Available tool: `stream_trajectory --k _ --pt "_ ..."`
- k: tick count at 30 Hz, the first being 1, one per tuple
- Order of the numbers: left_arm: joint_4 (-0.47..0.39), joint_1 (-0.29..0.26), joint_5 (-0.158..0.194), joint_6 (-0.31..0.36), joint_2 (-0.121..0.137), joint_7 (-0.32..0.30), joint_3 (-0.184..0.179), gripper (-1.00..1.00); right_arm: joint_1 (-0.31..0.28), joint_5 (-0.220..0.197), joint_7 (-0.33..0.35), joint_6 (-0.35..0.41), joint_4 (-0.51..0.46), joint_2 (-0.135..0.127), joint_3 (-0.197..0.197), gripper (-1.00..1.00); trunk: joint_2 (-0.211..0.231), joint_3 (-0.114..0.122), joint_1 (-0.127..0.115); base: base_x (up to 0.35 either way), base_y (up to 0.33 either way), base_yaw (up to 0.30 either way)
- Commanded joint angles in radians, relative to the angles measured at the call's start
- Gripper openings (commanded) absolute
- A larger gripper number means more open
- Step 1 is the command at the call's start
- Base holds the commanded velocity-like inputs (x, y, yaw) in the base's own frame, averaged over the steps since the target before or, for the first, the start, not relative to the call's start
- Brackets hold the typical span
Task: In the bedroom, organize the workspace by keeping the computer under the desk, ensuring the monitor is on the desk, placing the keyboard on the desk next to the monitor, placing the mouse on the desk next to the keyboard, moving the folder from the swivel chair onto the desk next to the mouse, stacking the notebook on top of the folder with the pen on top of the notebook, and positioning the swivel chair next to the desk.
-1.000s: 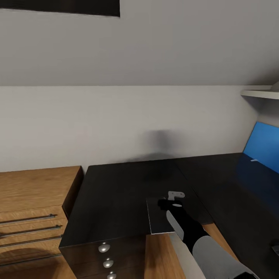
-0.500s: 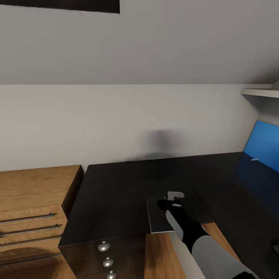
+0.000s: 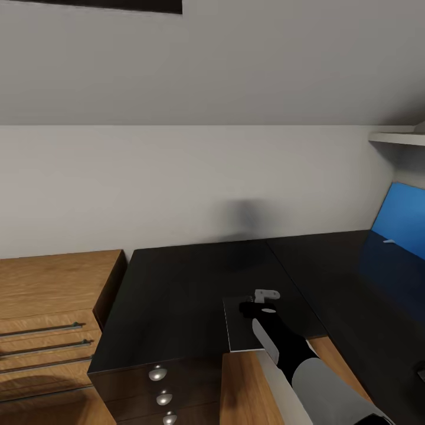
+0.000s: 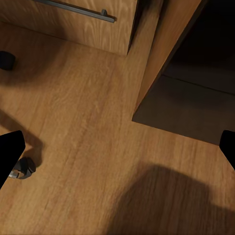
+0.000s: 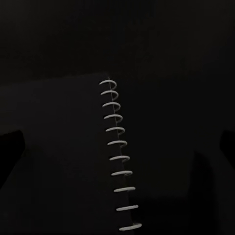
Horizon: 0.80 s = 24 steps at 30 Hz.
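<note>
The notebook [image 3: 236,333], dark with a pale edge, lies flat on the black desk [image 3: 171,295] close to its front edge. Its wire spiral binding [image 5: 117,152] shows in the right wrist view. My right gripper [image 3: 252,308] hovers just over the notebook's far end, open, with its fingertips [image 5: 11,149] spread wide on either side of it. My left gripper [image 4: 117,152] is open and points down at the wooden floor beside the desk's side panel [image 4: 166,54]. A short whitish stick [image 3: 388,241], the pen by its look, lies at the foot of the desk's blue back panel [image 3: 404,221].
A light wooden dresser [image 3: 53,307] with bar handles stands against the desk's left end. Silver-knobbed drawers [image 3: 158,373] sit under the desk front. A white shelf [image 3: 395,139] juts out at the upper right. A castor [image 4: 22,169] rests on the floor near my left gripper.
The whole head picture has shifted a little, so the camera has moved. The right gripper and the notebook keep their places on the desk.
</note>
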Motion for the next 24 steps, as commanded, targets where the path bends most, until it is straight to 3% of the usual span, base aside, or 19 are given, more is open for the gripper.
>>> stream_trajectory --k 1,4,17,24 --pt "0.001 -0.001 0.010 -0.001 0.000 -0.010 0.004 1.00 0.000 -0.014 -0.008 0.003 0.024 -0.001 0.005 1.00 -0.008 -0.004 0.004 0.000 0.000 0.000" --pt "0.001 -0.001 0.010 -0.001 0.000 -0.010 0.004 1.00 0.000 -0.014 -0.008 0.003 0.025 -0.001 0.005 1.00 -0.029 -0.014 0.016 0.000 0.000 0.000" --pt "0.003 -0.001 0.010 -0.001 0.000 -0.010 0.002 1.00 0.000 -0.014 -0.011 0.003 0.025 0.000 0.006 1.00 -0.029 -0.014 0.016 -0.003 0.000 0.000" --pt "0.004 -0.001 0.010 -0.001 0.000 -0.010 0.001 1.00 0.000 -0.013 -0.012 0.003 0.025 0.001 0.007 1.00 -0.029 -0.014 0.016 -0.177 0.000 0.000"
